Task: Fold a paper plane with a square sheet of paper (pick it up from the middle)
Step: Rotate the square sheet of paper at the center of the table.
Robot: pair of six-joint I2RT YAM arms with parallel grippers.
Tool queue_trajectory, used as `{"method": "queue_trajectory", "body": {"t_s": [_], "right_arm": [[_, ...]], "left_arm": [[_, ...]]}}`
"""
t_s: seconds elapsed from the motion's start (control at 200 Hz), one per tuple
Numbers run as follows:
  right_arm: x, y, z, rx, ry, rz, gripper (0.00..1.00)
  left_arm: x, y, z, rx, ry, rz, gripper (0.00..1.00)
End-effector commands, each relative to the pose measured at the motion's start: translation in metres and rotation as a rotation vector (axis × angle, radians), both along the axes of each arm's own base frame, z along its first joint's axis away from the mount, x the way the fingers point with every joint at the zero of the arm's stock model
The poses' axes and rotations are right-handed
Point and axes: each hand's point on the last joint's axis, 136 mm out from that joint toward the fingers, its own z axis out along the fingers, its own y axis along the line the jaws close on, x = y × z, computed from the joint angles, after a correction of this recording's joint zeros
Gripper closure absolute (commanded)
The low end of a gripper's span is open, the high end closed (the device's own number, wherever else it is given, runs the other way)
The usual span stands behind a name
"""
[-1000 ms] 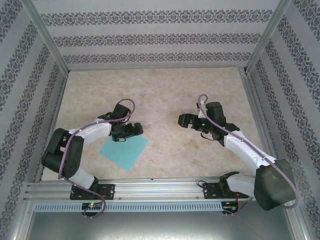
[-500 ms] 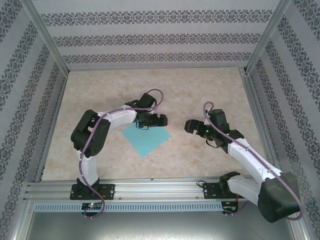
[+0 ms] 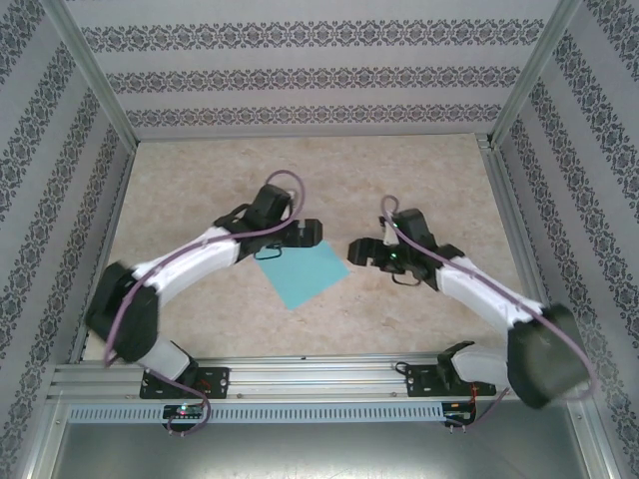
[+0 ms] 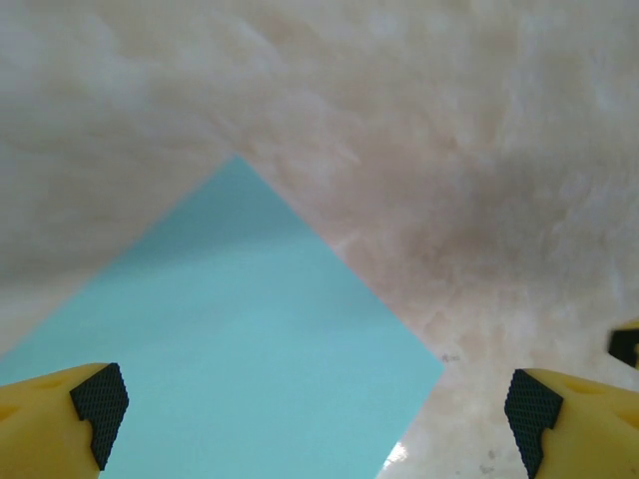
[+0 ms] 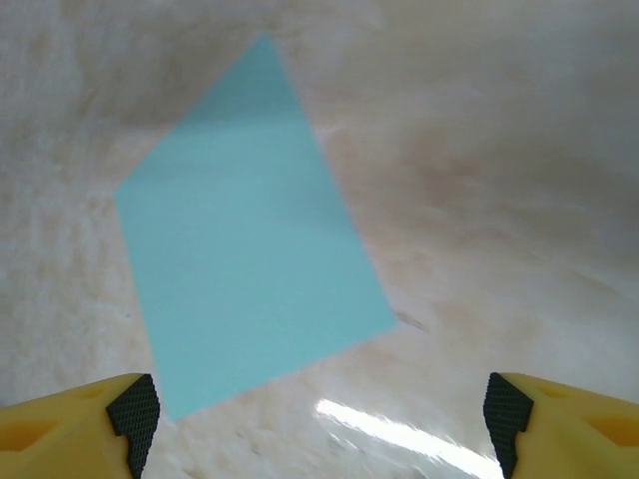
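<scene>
- Where both arms reach inward, the marbled bench (image 3: 300,170) carries the square sheet of paper (image 3: 303,274), flat and unfolded.
- Left hand (image 3: 303,233): jaws wide, empty, over the sheet's far edge.
- Right hand (image 3: 359,251): jaws wide, empty, just beside the sheet's right corner.

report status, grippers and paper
Left gripper open, over the edge of the square sheet of paper. Right gripper open, beside it. Paper flat, unfolded. Nothing blocking.

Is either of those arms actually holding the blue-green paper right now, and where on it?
Nothing is held. The sheet of paper lies flat on the table, and the left tool and right tool both stand open.
</scene>
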Motion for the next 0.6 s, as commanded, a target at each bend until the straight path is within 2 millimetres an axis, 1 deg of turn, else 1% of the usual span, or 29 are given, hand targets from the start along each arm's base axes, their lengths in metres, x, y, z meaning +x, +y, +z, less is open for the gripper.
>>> {"method": "queue_trajectory", "body": {"t_s": [0.0,0.04,0.055,0.085,0.125,0.135,0.145,0.215,0.265,0.335,0.365,0.47,0.595], "right_arm": [[0.024,0.046,0.018,0.019,-0.055,0.11,0.16],[0.029,0.059,0.013,0.012,-0.038,0.136,0.18],[0.033,0.065,0.015,0.013,-0.04,0.145,0.19],[0.037,0.074,0.008,0.002,-0.018,0.163,0.2],[0.045,0.086,0.005,-0.008,0.0,0.182,0.23],[0.047,0.088,0.005,-0.011,0.002,0.186,0.24],[0.047,0.09,0.0,-0.018,0.015,0.189,0.24],[0.056,0.109,-0.005,-0.025,0.04,0.229,0.26],[0.061,0.12,-0.013,-0.034,0.062,0.245,0.26],[0.067,0.131,-0.023,-0.045,0.087,0.258,0.26],[0.07,0.135,-0.027,-0.048,0.098,0.257,0.26],[0.08,0.149,-0.041,-0.027,0.144,0.261,0.27],[0.087,0.157,-0.058,-0.029,0.188,0.239,0.28]], "left_arm": [[-0.01,0.058,0.002,0.081,-0.112,0.183,0.0],[-0.02,0.071,0.003,0.079,-0.134,0.207,0.0],[-0.024,0.075,0.004,0.077,-0.139,0.219,0.0],[-0.031,0.084,0.003,0.079,-0.147,0.239,0.0],[-0.04,0.093,0.001,0.08,-0.153,0.257,0.0],[-0.041,0.095,0.002,0.077,-0.157,0.261,0.0],[-0.044,0.097,0.0,0.079,-0.156,0.263,0.0],[-0.056,0.11,-0.001,0.071,-0.173,0.297,0.0],[-0.064,0.118,-0.003,0.06,-0.192,0.32,0.0],[-0.072,0.126,-0.003,0.041,-0.221,0.34,0.0],[-0.075,0.129,0.0,0.027,-0.244,0.342,0.0],[-0.082,0.131,0.007,0.003,-0.307,0.32,0.0],[-0.087,0.134,0.015,0.0,-0.343,0.299,0.0]]}}
